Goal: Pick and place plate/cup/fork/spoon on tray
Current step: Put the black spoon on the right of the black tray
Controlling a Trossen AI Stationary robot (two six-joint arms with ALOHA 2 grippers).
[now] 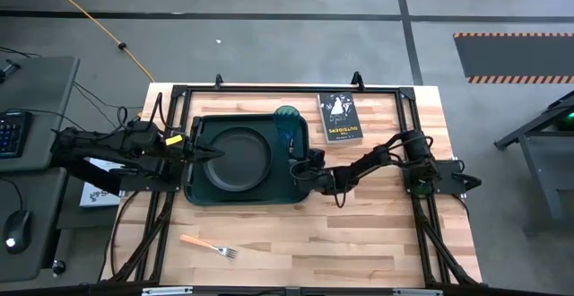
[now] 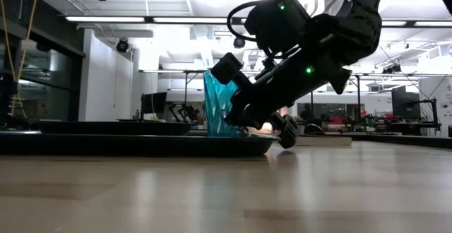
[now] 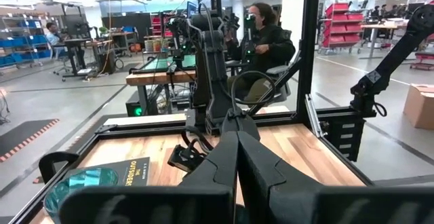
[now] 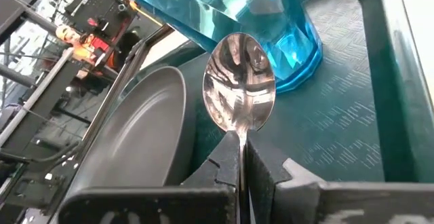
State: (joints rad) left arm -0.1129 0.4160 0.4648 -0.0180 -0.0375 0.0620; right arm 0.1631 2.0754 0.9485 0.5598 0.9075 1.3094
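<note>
The dark green tray [image 1: 300,188] lies at the table's middle left. On it lies the black plate [image 1: 238,160], and the teal cup [image 1: 288,121] stands upright in its far right corner. My right gripper [image 1: 302,166] is low over the tray's right side, shut on the spoon [image 4: 239,91], whose shiny bowl reaches out between plate [image 4: 135,142] and cup [image 4: 285,41]. My left gripper [image 1: 213,152] is shut and empty over the plate's left rim. The orange-handled fork [image 1: 208,246] lies on the table near the front edge. My right gripper pinches the spoon's handle just behind the bowl [image 4: 241,137] between its two fingers. The fingers lie along the handle and slant down from the table's right. The bowl sticks out past the fingertips over the tray floor [image 4: 325,115]; whether it touches the floor I cannot tell.
A small black book [image 1: 340,117] lies on the table right of the cup, beyond the tray. A black frame runs round the table. Bare wood lies at the front and to the right of the tray. A person sits in the room beyond the table [image 3: 261,37].
</note>
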